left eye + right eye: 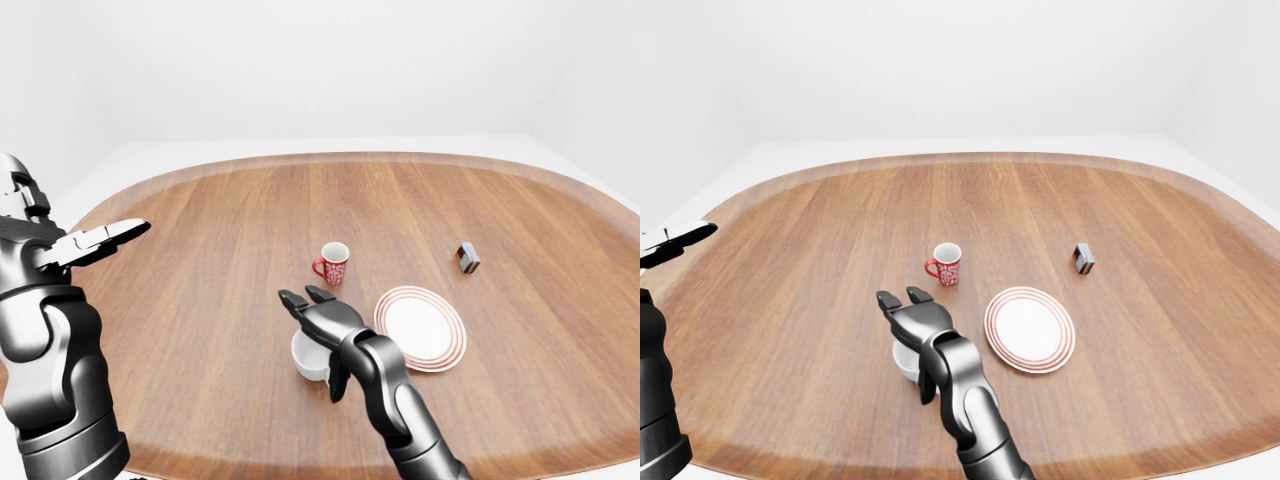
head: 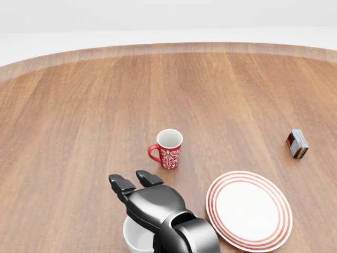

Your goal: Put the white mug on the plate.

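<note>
The white mug (image 2: 132, 236) stands at the bottom of the head view, left of the red-ringed plate (image 2: 248, 210) and apart from it. My right hand (image 1: 312, 340) hovers over the mug and covers most of it. Its two fingers (image 2: 121, 184) stretch out flat past the rim toward the top of the view, and its thumb hangs down at the mug's near side, so the hand is open. My left hand (image 1: 100, 238) is raised at the left edge of the left-eye view, off the table, fingers spread.
A red patterned mug (image 2: 168, 148) stands just above my right hand in the head view. A small box (image 2: 297, 143) lies at the right. The round wooden table (image 1: 330, 160) spreads wide around them, with white floor beyond its rim.
</note>
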{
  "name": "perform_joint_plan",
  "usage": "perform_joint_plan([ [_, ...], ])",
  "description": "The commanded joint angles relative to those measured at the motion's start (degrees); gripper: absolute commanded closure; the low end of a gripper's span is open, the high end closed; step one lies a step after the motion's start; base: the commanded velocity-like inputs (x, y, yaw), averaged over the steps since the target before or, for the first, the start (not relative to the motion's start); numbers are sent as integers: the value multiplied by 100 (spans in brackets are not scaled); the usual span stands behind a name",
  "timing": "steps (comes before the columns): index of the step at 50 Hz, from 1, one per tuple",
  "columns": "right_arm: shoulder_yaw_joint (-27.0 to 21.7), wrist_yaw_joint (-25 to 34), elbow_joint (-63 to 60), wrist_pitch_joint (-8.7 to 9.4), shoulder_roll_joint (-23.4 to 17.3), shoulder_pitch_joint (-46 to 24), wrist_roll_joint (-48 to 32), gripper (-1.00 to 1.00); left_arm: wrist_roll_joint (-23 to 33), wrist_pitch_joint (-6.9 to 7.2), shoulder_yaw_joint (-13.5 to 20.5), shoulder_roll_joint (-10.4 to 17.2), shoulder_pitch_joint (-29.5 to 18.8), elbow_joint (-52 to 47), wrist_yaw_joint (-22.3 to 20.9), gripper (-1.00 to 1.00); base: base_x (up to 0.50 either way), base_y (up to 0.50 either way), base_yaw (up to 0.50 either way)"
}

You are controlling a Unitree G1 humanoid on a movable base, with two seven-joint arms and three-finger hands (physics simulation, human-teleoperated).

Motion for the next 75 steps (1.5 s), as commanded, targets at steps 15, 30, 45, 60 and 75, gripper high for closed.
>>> perform_joint_plan([
  [15, -31, 0, 646, 0, -10, -85, 224, -100, -8, 0, 14, 0, 7, -37, 5, -100, 0, 0, 0],
  [30, -241, 0, 1338, 0, -12, -411, 232, -100, 19, 0, -18, -10, -10, 30, 0, -100, 0, 0, 0],
  [45, -408, 0, 1702, 0, -24, -646, 304, -100, 27, 0, -36, -9, -10, 83, -6, -100, 0, 0, 0],
  [60, -537, 0, 1939, 0, -44, -861, 316, -100, 20, 0, -22, -11, -11, 7, 15, -100, 0, 0, 0],
  [75, -718, 0, 2583, 0, -21, -1382, 411, -100, 2, 0, -5, -12, 5, -26, 21, -100, 0, 0, 0],
])
